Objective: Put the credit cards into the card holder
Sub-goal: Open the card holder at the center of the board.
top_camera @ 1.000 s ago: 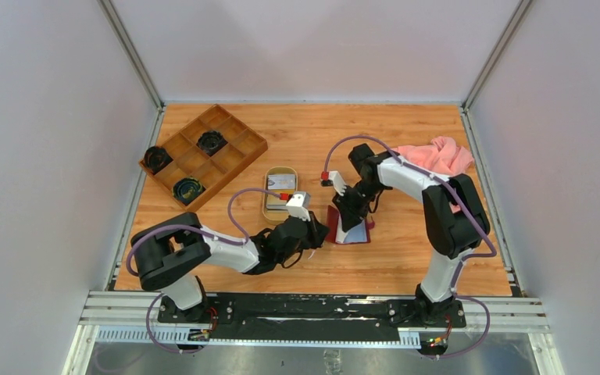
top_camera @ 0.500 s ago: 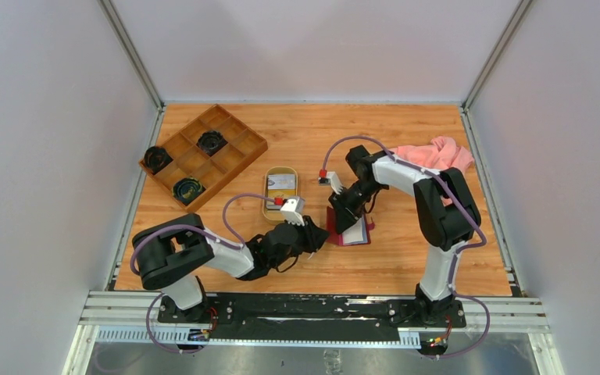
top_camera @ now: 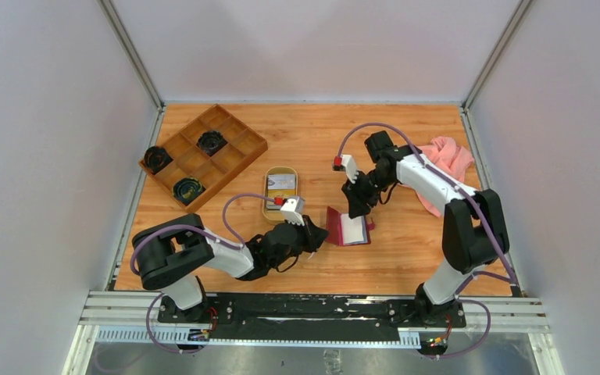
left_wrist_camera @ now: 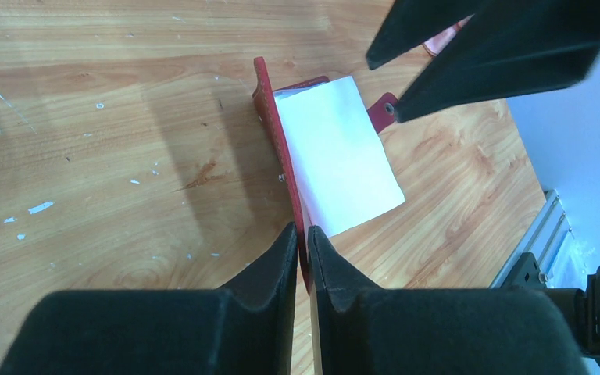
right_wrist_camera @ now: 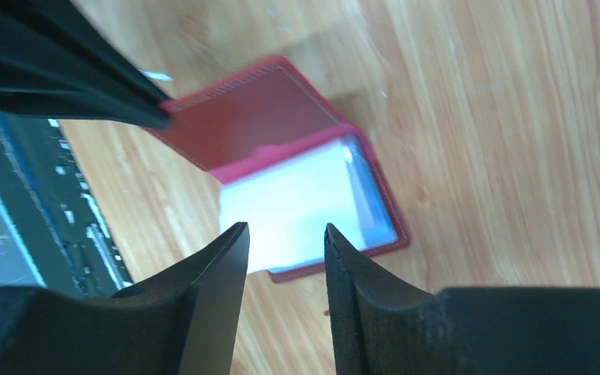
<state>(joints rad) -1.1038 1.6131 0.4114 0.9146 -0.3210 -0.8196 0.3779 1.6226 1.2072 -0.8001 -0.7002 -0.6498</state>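
Right jaws have lifted off the card holder (right_wrist_camera: 250, 117), apart, empty; left jaws pinch its edge-on cover.

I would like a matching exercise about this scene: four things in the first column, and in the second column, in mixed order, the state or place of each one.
Column one
1. left gripper
2. right gripper
3. white card
4. pink cloth

Column two
a. lies near the right edge of the table
b. fingers open, holding nothing
c. fingers shut on the red cover of the card holder
d. lies in the open card holder

Pairs: 1-c, 2-b, 3-d, 4-a
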